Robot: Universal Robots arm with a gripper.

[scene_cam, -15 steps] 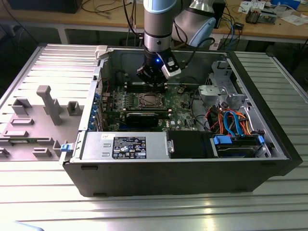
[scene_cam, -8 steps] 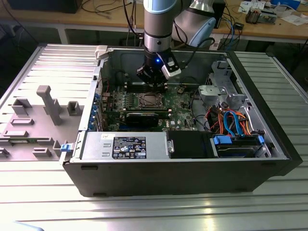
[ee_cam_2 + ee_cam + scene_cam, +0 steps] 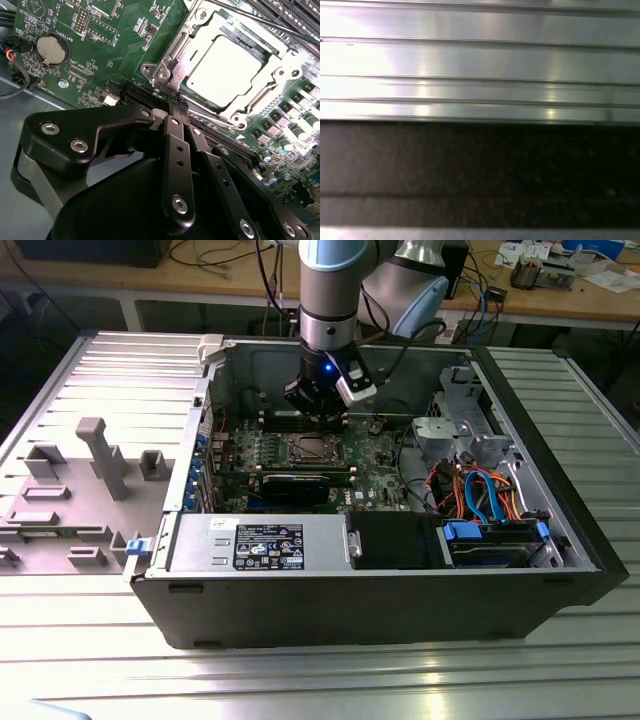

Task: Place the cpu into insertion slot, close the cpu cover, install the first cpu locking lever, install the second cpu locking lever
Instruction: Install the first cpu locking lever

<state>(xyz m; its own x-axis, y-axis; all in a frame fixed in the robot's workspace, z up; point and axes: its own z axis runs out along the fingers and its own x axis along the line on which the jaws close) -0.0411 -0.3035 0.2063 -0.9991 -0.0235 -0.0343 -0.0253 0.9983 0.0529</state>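
Inside the open computer case (image 3: 400, 615), the insertion slot (image 3: 310, 448) sits on the green motherboard. In the second wrist view the cpu (image 3: 225, 70) lies in the slot, its bright metal top showing through the window of the cpu cover (image 3: 172, 57). The cover lies flat over it. A thin locking lever (image 3: 260, 22) runs along the socket's far side. My gripper (image 3: 176, 102) is shut, its black fingers (image 3: 176, 150) pressed together. The tips sit at the socket's near corner, and I cannot tell whether they touch it. In the exterior view the gripper (image 3: 318, 418) hangs just above the slot.
A black expansion card (image 3: 295, 483) lies beside the socket, with memory slots (image 3: 295, 15) on its other side. A power supply (image 3: 260, 540) fills the case front and a drive cage with blue cables (image 3: 490, 500) stands at the exterior view's right. Grey fixtures (image 3: 100, 455) stand outside, at the left.
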